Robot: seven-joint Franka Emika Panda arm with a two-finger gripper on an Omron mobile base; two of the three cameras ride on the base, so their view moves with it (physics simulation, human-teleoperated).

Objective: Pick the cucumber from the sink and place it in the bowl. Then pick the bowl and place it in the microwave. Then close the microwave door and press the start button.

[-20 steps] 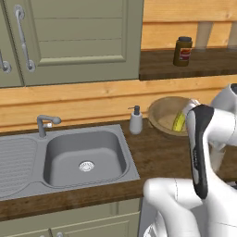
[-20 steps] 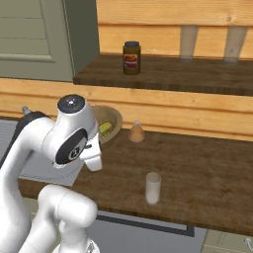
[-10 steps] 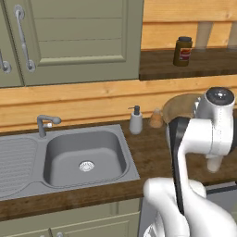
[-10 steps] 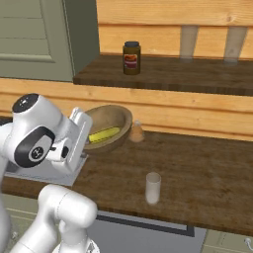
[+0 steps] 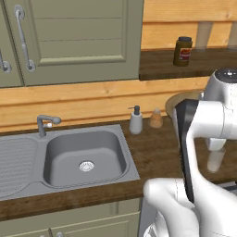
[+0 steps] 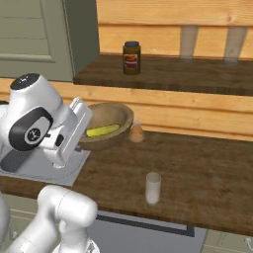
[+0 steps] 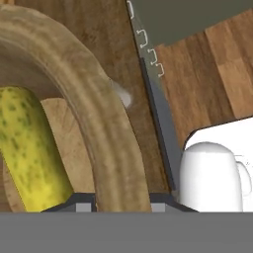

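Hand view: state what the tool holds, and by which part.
The wooden bowl, by its rim, one fingertip inside and one outside; the cucumber lies loose in it.

A small cone shaker (image 6: 136,132) crowds the bowl (image 6: 105,125) near the counter's back edge; a glass (image 6: 152,188) stands toward the front edge, open countertop (image 6: 207,173) between.

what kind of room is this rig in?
A simulated home kitchen, by the look of it: a grey sink with a tap, olive-green cabinet doors above, and a wooden counter.
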